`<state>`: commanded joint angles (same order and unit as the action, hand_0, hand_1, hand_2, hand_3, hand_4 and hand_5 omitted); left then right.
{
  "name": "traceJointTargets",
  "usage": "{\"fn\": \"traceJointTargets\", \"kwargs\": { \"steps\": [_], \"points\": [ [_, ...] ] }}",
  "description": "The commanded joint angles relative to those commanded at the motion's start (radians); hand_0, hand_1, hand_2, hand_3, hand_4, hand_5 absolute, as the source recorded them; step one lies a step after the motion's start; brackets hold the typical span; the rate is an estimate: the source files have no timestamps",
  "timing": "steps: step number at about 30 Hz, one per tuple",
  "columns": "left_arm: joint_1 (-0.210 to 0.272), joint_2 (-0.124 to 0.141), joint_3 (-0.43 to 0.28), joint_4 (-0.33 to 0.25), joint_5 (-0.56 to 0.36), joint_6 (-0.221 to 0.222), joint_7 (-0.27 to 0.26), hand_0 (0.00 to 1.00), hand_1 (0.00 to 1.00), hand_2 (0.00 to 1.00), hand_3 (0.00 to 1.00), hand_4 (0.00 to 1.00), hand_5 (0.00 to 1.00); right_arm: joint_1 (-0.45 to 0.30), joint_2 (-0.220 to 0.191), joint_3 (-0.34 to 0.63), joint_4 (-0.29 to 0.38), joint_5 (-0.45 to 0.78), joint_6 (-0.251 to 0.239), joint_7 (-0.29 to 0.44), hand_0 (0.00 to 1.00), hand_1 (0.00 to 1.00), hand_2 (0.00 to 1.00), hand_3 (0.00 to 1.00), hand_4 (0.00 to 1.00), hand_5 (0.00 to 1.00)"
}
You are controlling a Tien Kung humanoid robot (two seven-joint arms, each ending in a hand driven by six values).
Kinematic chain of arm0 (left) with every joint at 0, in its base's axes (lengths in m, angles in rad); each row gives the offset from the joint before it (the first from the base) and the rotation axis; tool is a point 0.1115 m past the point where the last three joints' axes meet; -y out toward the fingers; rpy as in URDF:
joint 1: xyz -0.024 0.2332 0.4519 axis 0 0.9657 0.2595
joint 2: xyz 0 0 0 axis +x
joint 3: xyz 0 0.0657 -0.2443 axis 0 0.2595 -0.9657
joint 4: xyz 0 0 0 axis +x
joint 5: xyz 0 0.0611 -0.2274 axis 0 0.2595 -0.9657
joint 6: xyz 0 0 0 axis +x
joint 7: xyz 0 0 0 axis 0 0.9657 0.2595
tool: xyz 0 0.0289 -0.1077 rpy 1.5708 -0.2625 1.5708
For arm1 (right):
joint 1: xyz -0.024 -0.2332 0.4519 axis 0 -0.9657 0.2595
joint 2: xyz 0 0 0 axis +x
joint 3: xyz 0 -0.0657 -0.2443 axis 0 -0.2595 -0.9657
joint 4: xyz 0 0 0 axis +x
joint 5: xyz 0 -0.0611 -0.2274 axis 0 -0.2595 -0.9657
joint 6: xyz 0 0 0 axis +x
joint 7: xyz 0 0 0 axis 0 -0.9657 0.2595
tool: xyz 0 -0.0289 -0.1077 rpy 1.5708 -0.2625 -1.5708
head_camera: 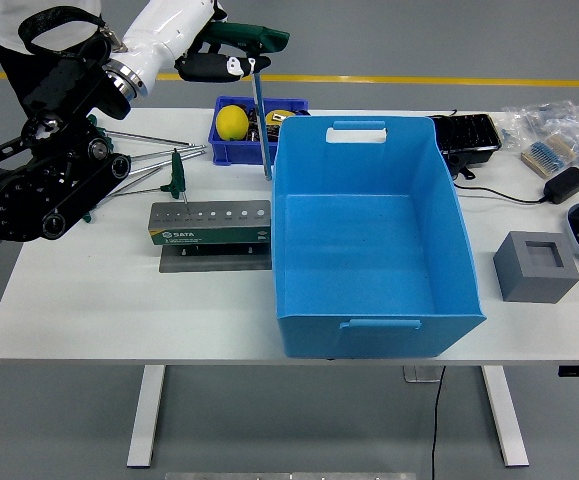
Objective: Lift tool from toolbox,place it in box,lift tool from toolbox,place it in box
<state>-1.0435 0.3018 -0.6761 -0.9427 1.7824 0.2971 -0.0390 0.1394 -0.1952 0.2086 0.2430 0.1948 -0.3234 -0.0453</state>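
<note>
Left hand (212, 62) clamped on green T-handle tool (254, 60), raised clear above the toolbox (210, 222), shaft hanging down just left of the empty blue box (374, 240), one more T-handle (177, 178) standing in toolbox's left end.

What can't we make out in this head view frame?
- Right robot hand: out of view.
- Left robot hand grip on T-handle wrench: fingers hidden behind the handle and white shell.
- Small blue bin contents: partly hidden by blue box wall.
- Toolbox label: too small.
</note>
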Motion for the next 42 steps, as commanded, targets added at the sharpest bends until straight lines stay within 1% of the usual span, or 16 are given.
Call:
{"fn": "traceJointTargets", "kwargs": {
  "steps": [4, 6, 8, 11, 14, 17, 22, 23, 27, 28, 29, 32, 35, 36, 41, 42],
  "points": [
    [-0.011, 0.002, -0.032, -0.051, 0.007, -0.004, 0.009, 0.249, 0.002, 0.029, 0.033, 0.885, 0.758, 0.000, 0.000, 0.002, 0.000, -0.004, 0.000, -0.001, 0.679, 0.641, 0.715, 0.563, 0.794, 0.726],
    [-0.016, 0.000, -0.044, -0.077, 0.010, -0.005, 0.016, 0.249, 0.002, 0.029, 0.032, 0.882, 0.763, -0.001, -0.001, 0.002, 0.000, -0.005, 0.000, -0.001, 0.679, 0.641, 0.715, 0.563, 0.794, 0.726],
    [-0.018, -0.008, -0.045, -0.106, 0.005, -0.008, 0.025, 0.249, 0.002, 0.029, 0.032, 0.882, 0.763, -0.001, -0.001, 0.004, 0.000, -0.007, 0.000, -0.001, 0.679, 0.641, 0.715, 0.563, 0.794, 0.726],
    [-0.015, -0.025, -0.025, -0.151, -0.008, -0.008, 0.039, 0.248, 0.002, 0.028, 0.033, 0.881, 0.767, -0.001, -0.001, 0.005, -0.001, -0.009, -0.001, -0.001, 0.678, 0.640, 0.713, 0.563, 0.793, 0.725],
    [-0.010, -0.048, 0.026, -0.188, -0.030, -0.010, 0.051, 0.248, 0.002, 0.028, 0.033, 0.881, 0.767, 0.000, -0.002, 0.004, -0.001, -0.009, -0.002, -0.001, 0.678, 0.640, 0.713, 0.563, 0.793, 0.725],
    [-0.010, -0.076, 0.108, -0.204, -0.058, -0.015, 0.054, 0.252, 0.002, 0.029, 0.042, 0.882, 0.763, 0.000, -0.002, 0.003, -0.001, -0.004, -0.003, 0.002, 0.678, 0.641, 0.714, 0.563, 0.793, 0.725],
    [-0.015, -0.114, 0.253, -0.197, -0.098, -0.027, 0.052, 0.252, 0.002, 0.029, 0.042, 0.882, 0.763, 0.003, -0.004, -0.002, -0.001, 0.004, -0.004, 0.006, 0.678, 0.641, 0.714, 0.563, 0.793, 0.725],
    [-0.015, -0.121, 0.282, -0.194, -0.105, -0.031, 0.051, 0.263, 0.009, 0.045, 0.053, 0.883, 0.757, 0.003, -0.004, -0.003, -0.001, 0.005, -0.004, 0.006, 0.678, 0.639, 0.714, 0.563, 0.793, 0.725],
    [-0.016, -0.144, 0.358, -0.182, -0.130, -0.046, 0.036, 0.263, 0.009, 0.045, 0.053, 0.883, 0.757, 0.004, -0.005, -0.006, -0.001, 0.011, -0.004, 0.009, 0.678, 0.639, 0.714, 0.563, 0.793, 0.725],
    [-0.016, -0.150, 0.367, -0.180, -0.135, -0.066, 0.024, 0.263, 0.009, 0.045, 0.053, 0.883, 0.757, 0.004, -0.006, -0.007, -0.001, 0.013, -0.004, 0.010, 0.678, 0.639, 0.714, 0.563, 0.793, 0.725],
    [-0.015, -0.153, 0.369, -0.178, -0.137, -0.079, 0.020, 0.370, 0.187, 0.221, 0.254, 0.882, 0.738, 0.004, -0.006, -0.007, -0.001, 0.014, -0.004, 0.010, 0.678, 0.640, 0.713, 0.562, 0.793, 0.724],
    [-0.016, -0.169, 0.372, -0.159, -0.151, -0.102, -0.003, 0.370, 0.187, 0.221, 0.254, 0.882, 0.738, 0.005, -0.007, -0.006, -0.001, 0.011, -0.005, 0.010, 0.678, 0.640, 0.713, 0.562, 0.793, 0.724],
    [-0.017, -0.180, 0.373, -0.140, -0.159, -0.111, -0.022, 0.370, 0.187, 0.221, 0.254, 0.882, 0.738, 0.007, -0.008, -0.004, -0.001, 0.007, -0.005, 0.009, 0.678, 0.640, 0.713, 0.562, 0.793, 0.724],
    [-0.017, -0.183, 0.374, -0.133, -0.163, -0.114, -0.029, 0.427, 0.385, 0.458, 0.523, 0.892, 0.729, 0.007, -0.008, -0.003, -0.001, 0.005, -0.005, 0.009, 0.679, 0.640, 0.712, 0.562, 0.794, 0.725],
    [-0.020, -0.195, 0.375, -0.102, -0.172, -0.116, -0.056, 0.427, 0.385, 0.458, 0.523, 0.892, 0.729, 0.007, -0.009, -0.001, 0.000, 0.001, -0.006, 0.009, 0.679, 0.640, 0.712, 0.562, 0.794, 0.725],
    [-0.020, -0.197, 0.373, -0.097, -0.170, -0.113, -0.060, 0.490, 0.554, 0.643, 0.657, 0.908, 0.723, 0.007, -0.009, -0.001, 0.000, -0.001, -0.006, 0.008, 0.679, 0.641, 0.712, 0.562, 0.794, 0.725]
  ]
}}
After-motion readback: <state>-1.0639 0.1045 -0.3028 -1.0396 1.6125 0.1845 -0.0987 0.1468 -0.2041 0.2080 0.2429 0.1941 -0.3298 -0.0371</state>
